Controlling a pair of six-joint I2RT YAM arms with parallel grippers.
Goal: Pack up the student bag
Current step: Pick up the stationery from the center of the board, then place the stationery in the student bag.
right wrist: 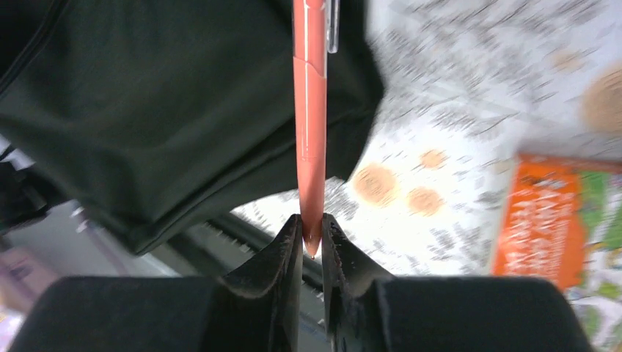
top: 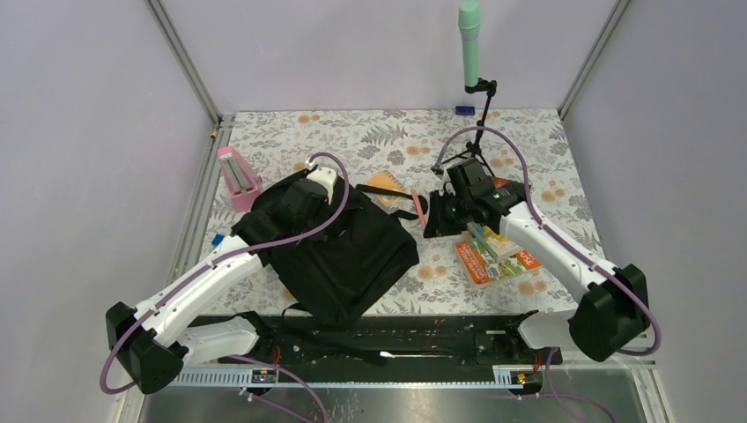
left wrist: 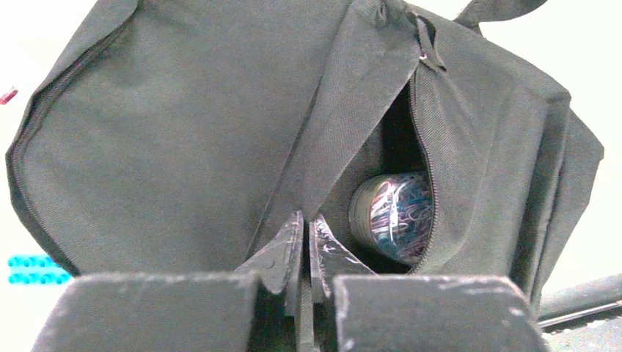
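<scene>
Seeing student bag (top: 352, 256) slumped on the desk's (top: 370, 132) near-left part, a zip pocket gaping. Left gripper (left wrist: 306, 227) on it at the bag's far-left end, jaws pressed together, pinching the pocket's flap fabric. Inside that pocket: round tub (left wrist: 392, 216) of coloured paper clips. Right gripper (right wrist: 312, 227) clamped on the tip of an orange pen (right wrist: 310, 110), pen sticking straight out from the fingers, mid-desk just right of the bag. Orange-and-green booklets (top: 493, 254) flat toward the right edge, beneath the right arm. Pink holder (top: 238, 176) by the left edge, beside the bag.
</scene>
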